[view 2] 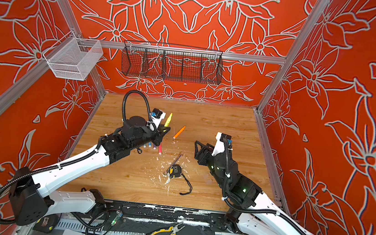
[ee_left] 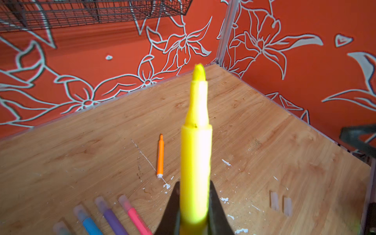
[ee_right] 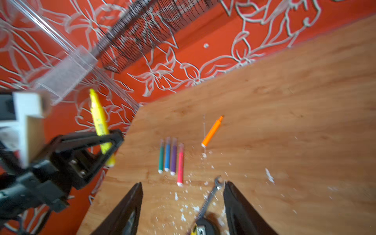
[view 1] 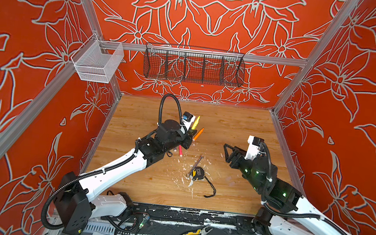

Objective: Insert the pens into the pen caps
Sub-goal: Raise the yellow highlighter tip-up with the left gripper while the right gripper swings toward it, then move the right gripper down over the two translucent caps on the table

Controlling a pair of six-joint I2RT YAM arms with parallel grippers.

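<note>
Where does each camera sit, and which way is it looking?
Top views: high above the front edge, looking down at the wooden table and back wall; left arm, right arm, left gripper and right gripper show.
Left wrist: on the left arm, looking along its jaws, shut on the yellow pen.
Right wrist: on the right arm, looking between its open jaws across the table.
Shared: both wrist views show the orange pen.

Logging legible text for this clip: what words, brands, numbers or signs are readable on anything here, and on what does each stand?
No text can be read in any view.
yellow pen: faint marks on the barrel, too blurred to read.
tape measure: a small pale panel on its case, too small to read.
The walls carry only a flower pattern, with no lettering.
</note>
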